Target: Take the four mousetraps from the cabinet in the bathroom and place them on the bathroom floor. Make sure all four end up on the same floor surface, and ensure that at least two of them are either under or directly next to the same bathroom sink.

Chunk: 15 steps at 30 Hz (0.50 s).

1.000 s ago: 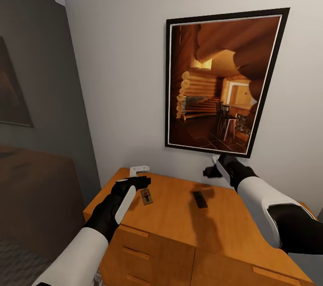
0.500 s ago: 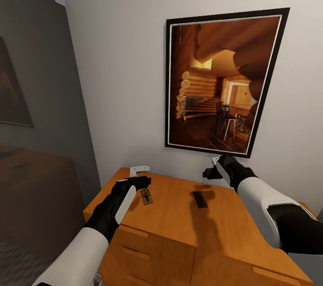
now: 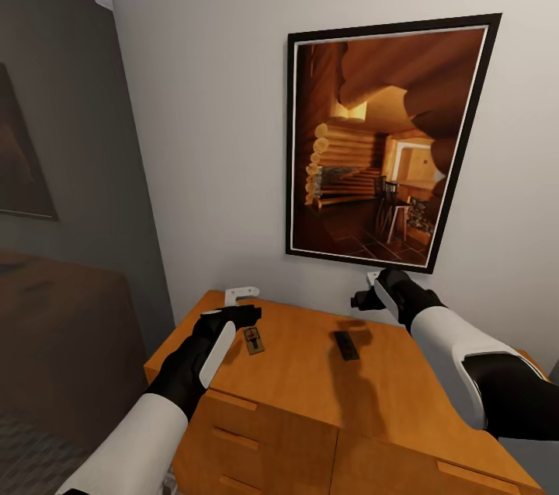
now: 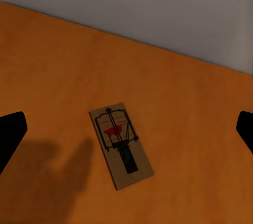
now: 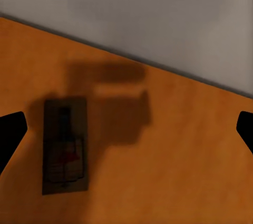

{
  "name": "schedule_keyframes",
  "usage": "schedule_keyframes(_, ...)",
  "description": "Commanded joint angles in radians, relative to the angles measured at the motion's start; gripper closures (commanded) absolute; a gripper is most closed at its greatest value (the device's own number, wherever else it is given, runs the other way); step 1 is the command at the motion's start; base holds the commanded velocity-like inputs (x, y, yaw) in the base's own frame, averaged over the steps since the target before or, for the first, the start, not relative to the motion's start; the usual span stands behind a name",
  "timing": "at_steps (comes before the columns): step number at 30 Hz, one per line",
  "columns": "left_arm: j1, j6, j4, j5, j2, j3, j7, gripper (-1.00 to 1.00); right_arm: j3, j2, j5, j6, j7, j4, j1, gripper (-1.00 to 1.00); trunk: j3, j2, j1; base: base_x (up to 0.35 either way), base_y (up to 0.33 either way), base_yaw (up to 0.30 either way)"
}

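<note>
Hovering both tools over the cabinet (image 3: 310, 378) top, which serves as my bench. Left tool (image 3: 237, 308) hangs above the bench's left-rear part, w/ one mousetrap (image 3: 253, 339) lying flat just beside it on the wood; in the left wrist view that trap (image 4: 121, 145) sits between my fingertips (image 4: 10, 137), dark spring bar and a red patch on its board, nothing touching it. Jaws spread wide, empty. Right tool (image 3: 365, 294) is held up near the wall, below the framed picture (image 3: 384, 141) of a log interior. Second mousetrap (image 3: 346, 345) lies flat mid-bench, in the arm's shadow; right wrist view shows it (image 5: 64, 145) off to one side, closer to one fingertip (image 5: 10, 137), not in contact. Jaws wide there too, holding nothing. Drawer fronts w/ small handles (image 3: 233, 400) face me along the cabinet's front.
</note>
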Motion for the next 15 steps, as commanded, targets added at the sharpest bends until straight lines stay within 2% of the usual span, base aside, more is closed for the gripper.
schedule_keyframes(1, 0.0, 0.002, -0.001, 0.011, 0.0, -0.002, 0.009, -1.0, 0.007, -0.001, 0.0, 0.005, 0.002, -0.002, 0.0, -1.0, -0.001, -0.001, 0.0, 0.0, 0.0, 0.0)
schedule_keyframes(6, 0.0, 0.002, -0.001, 0.011, 0.0, -0.003, 0.009, -1.0, 0.007, -0.001, -0.003, 0.005, 0.006, -0.002, 0.0, -1.0, -0.001, -0.001, 0.0, 0.0, 0.0, 0.0)
schedule_keyframes(15, -0.001, 0.002, -0.001, 0.011, 0.0, -0.003, 0.009, -1.0, 0.008, -0.001, -0.003, 0.008, 0.084, 0.0, 0.0, -1.0, -0.001, -0.001, 0.0, 0.0, 0.0, 0.0)
